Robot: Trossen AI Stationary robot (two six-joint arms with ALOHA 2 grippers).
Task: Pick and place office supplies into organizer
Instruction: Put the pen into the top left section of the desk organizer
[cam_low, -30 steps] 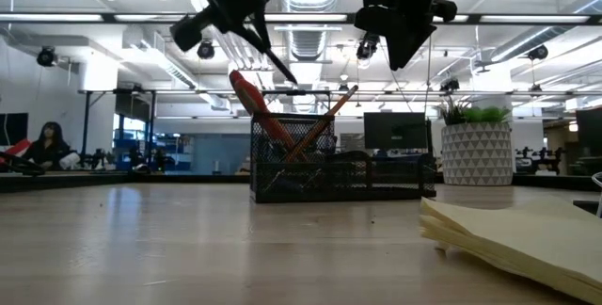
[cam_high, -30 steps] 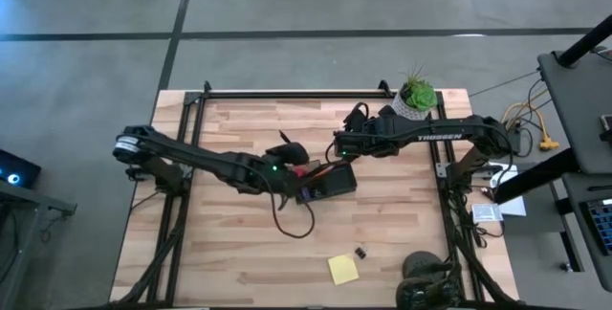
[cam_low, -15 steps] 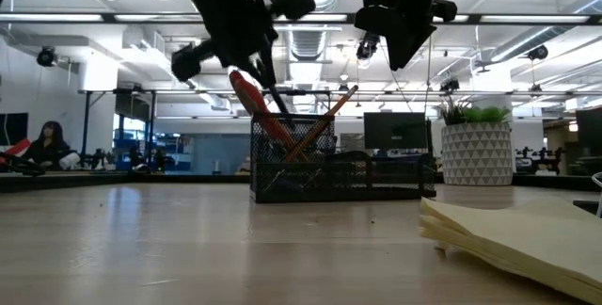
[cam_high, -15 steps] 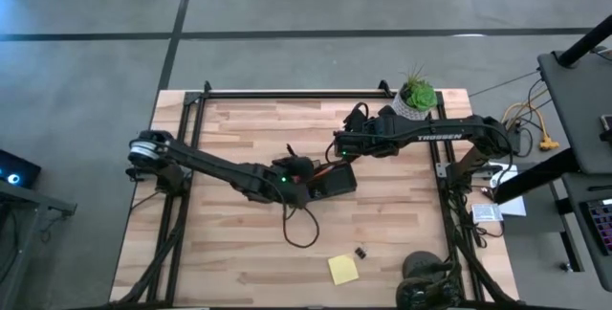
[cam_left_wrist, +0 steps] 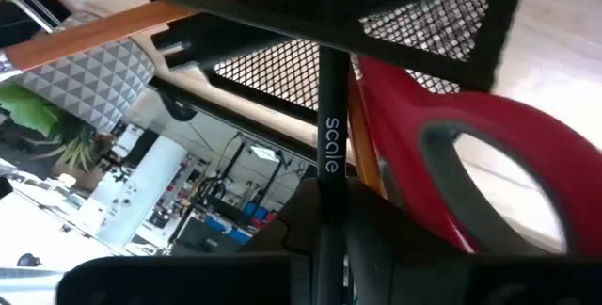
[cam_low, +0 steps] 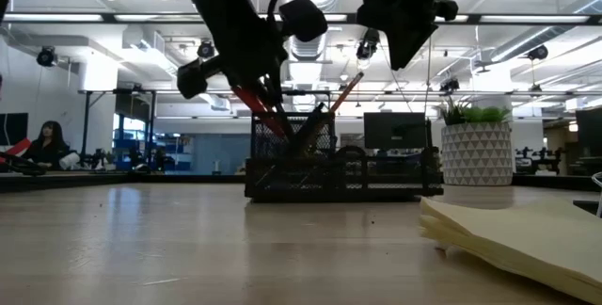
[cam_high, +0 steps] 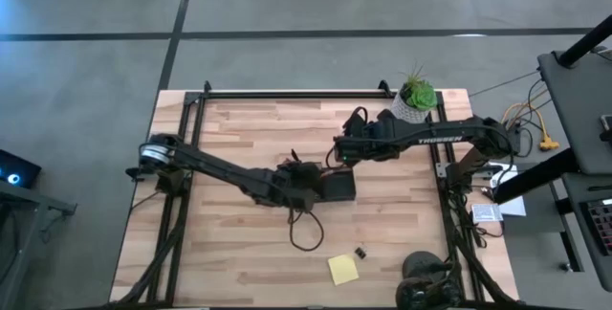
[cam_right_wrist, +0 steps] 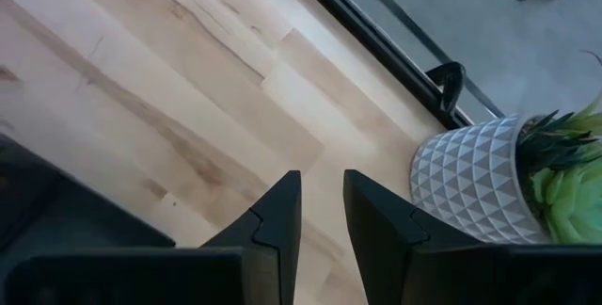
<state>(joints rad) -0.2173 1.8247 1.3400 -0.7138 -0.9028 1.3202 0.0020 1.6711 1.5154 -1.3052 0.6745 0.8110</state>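
- On the worktop (cam_high: 229, 128), near its middle, stands the black mesh organizer (cam_low: 343, 168); in the low view red scissors (cam_low: 259, 105) and an orange pencil (cam_low: 343, 91) lean out of it.
- The left gripper (cam_high: 308, 178) is at the left end of the organizer. Its fingers are nearly closed around a dark pen (cam_left_wrist: 329, 145), which points down into the mesh beside the red scissor handle (cam_left_wrist: 470, 154).
- The right gripper (cam_right_wrist: 320, 213) waits above the far side of the organizer, near the potted plant (cam_high: 416, 95). Its fingers are a little apart and hold nothing.
- A yellow sticky-note pad (cam_high: 343, 269) and a small black clip (cam_high: 361, 252) lie near the front edge, well apart from the organizer.
- Risk, in my judgement: the pen tip may catch on the mesh rim or the scissor handle, so a further push could tip or slide the light organizer; if the fingers let go too early, the pen could fall outside.
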